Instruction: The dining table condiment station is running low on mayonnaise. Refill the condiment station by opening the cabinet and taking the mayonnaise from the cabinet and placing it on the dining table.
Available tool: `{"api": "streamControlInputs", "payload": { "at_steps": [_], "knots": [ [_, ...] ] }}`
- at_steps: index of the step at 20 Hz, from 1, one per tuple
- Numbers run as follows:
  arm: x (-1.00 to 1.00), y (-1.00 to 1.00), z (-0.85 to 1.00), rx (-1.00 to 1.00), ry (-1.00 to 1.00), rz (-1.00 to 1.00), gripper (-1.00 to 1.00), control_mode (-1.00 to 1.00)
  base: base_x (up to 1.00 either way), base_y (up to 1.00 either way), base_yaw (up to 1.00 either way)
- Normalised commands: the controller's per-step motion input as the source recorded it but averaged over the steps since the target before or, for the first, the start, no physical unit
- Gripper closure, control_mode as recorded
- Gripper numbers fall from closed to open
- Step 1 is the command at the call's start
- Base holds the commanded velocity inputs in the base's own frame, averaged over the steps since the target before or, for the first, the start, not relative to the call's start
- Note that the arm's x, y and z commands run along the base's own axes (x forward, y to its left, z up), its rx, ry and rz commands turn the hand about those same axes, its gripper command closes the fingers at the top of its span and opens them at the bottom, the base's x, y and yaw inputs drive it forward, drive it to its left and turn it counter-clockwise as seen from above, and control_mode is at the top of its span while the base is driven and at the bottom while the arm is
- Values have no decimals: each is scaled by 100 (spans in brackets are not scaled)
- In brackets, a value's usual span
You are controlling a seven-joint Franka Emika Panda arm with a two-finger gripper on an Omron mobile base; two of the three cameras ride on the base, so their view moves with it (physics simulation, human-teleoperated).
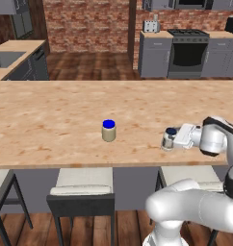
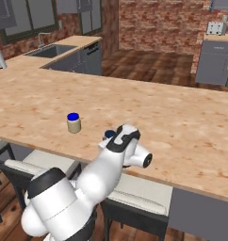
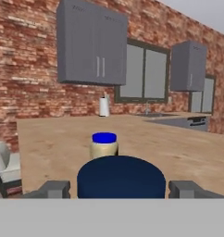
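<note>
Mayonnaise (image 3: 121, 176) jar, navy-lidded, upright on light wood dining table (image 1: 51, 110)

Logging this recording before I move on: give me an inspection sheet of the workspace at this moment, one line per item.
Surface: dining table, light wood-grain top, pale-seated stools tucked along its near edge.
Job's things: mayonnaise, dark navy lid, stands upright on the table near the near edge; the cabinet cannot be identified.
Clutter: beige jar with bright blue lid, upright, standing apart from the mayonnaise.
Grippers: gripper level with the table, one fingertip on each side of the mayonnaise; whether it presses the jar cannot be told.
Cables: nothing seen.
Surroundings: brick walls, grey wall cabinets, sink counter, stove, toaster.
</note>
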Motion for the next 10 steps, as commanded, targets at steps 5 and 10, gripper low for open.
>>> {"api": "streamControlInputs", "payload": {
  "at_steps": [5, 10],
  "knots": [
    [48, 0, -41, -3, -1, 0, 100, -100, 0, 0, 0],
    [43, 0, -27, -3, -6, 0, 100, -100, 0, 0, 0]
  ]
}}
